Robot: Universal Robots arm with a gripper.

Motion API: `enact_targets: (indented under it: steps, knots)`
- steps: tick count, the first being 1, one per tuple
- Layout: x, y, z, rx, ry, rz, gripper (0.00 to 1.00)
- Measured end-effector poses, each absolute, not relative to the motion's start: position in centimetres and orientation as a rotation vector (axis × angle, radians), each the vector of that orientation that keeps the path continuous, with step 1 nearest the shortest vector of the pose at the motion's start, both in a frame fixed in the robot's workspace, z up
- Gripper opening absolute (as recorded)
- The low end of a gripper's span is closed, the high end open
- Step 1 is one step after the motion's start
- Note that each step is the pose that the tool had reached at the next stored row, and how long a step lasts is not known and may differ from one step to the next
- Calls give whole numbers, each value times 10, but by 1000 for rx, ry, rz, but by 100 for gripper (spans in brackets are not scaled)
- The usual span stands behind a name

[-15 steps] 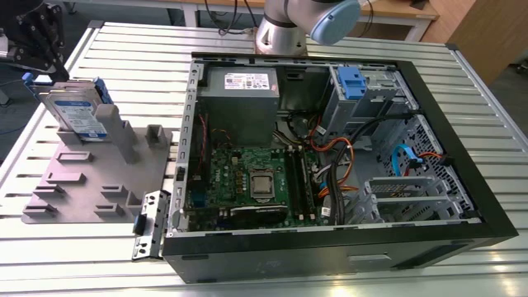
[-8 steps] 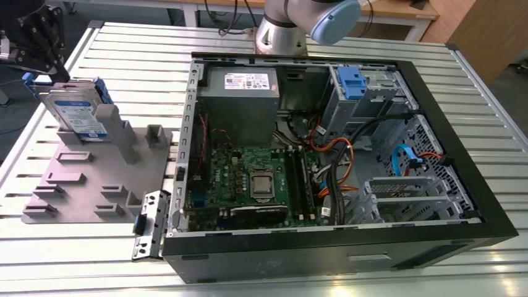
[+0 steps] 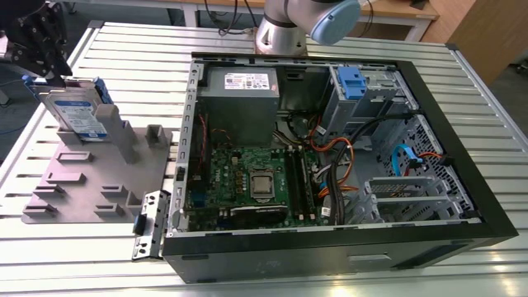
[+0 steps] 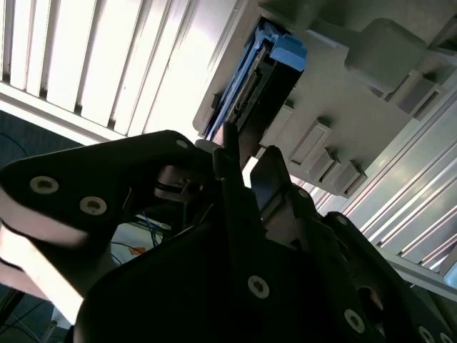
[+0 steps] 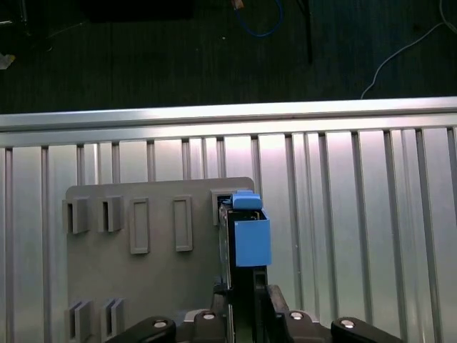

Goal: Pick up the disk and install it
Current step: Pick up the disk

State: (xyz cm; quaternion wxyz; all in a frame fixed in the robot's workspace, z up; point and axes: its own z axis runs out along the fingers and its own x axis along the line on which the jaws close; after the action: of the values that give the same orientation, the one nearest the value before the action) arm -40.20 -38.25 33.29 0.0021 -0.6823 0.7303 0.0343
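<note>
The disk [image 3: 78, 111] stands on edge in a slot of the grey holder plate [image 3: 91, 179] at the exterior view's left, silver with a white and blue label and blue side rails. My gripper [image 3: 51, 75] hangs just above its top edge, close to touching. In the first wrist view the disk [image 5: 250, 239] runs edge-on straight toward my gripper [image 5: 246, 294], one finger to each side of its line. In the second wrist view my gripper [image 4: 248, 153] is open, with a narrow gap and nothing between the fingers; the disk [image 4: 250, 93] lies just beyond.
The open black computer case [image 3: 462, 154] lies on the slatted metal table at the exterior view's right, with a grey power supply box [image 3: 242, 93], the motherboard [image 3: 256, 179] and a drive bay with a blue clip [image 3: 350, 83]. The arm's base [image 3: 285, 31] stands behind it.
</note>
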Motion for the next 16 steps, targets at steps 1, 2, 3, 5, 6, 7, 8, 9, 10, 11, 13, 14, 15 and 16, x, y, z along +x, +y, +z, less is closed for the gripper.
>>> enact_targets:
  steps: [1,2,3,5,6,7,8,9,10,11,13,14,15,16]
  knots:
    - [-402,-382,333,-2141,2291,108,35]
    - [-402,-382,333,-2141,2291,108,35]
    - [-402,-382,333,-2141,2291,108,41]
    - [-402,-382,333,-2141,2291,108,53]
    - [-402,-382,333,-2141,2291,108,58]
    - [-402,-382,333,-2141,2291,108,58]
    - [-402,-382,333,-2141,2291,108,58]
    - [-402,-382,333,-2141,2291,108,65]
    - [-402,-382,332,-2140,2291,107,65]
    - [-402,-383,331,-2140,2290,107,65]
    - [-402,-383,327,-2141,2290,107,65]
    - [-402,-383,326,-2142,2289,107,65]
    - [-403,-382,324,-2143,2288,107,65]
    - [-403,-382,322,-2144,2287,107,65]
